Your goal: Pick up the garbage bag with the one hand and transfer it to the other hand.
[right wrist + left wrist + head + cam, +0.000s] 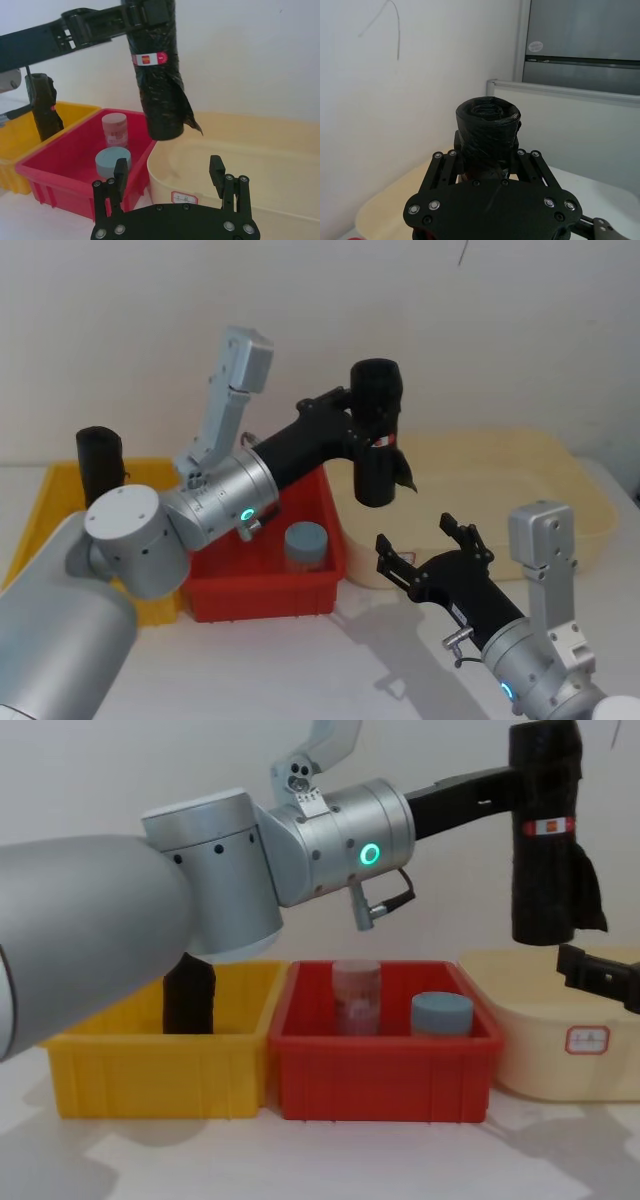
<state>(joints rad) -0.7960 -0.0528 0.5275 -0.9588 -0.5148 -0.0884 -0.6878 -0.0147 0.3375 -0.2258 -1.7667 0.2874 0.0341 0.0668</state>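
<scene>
The fingers (457, 146) of the left gripper (362, 430) are clamped on the upper part of the garbage bag (157, 85), one on each side of the thick black roll. They hold it upright in the air, with its open top end just above them.

A red-and-white label band (150, 59) circles the roll just below the grip, and a loose flap of plastic (192, 117) sticks out near its lower end. The roll hangs over the left end of the cream tub (520, 480), close to the right wall of the red bin (260, 590), touching neither.

Behind the gripper, a black link runs back to the left arm's silver-grey body (330, 840) with its glowing green ring (370, 854), reaching across above the red bin.

The fingers (216, 170) of the right gripper (415, 532) are spread wide with nothing between them. It sits lower than the roll and toward the bench's near right corner, tips pointing at the tub's front rim, well apart from the bag.

On the white bench (300, 660), three containers stand in a row along the far edge by the wall. The yellow bin (160, 1070) is toward the left edge, the red bin is in the middle, and the cream tub is toward the right edge.

A slimmer black roll (189, 1000) stands upright in the yellow bin. The red bin holds a pale pink jar (356, 995) and a blue-grey lidded jar (441, 1013) side by side.
</scene>
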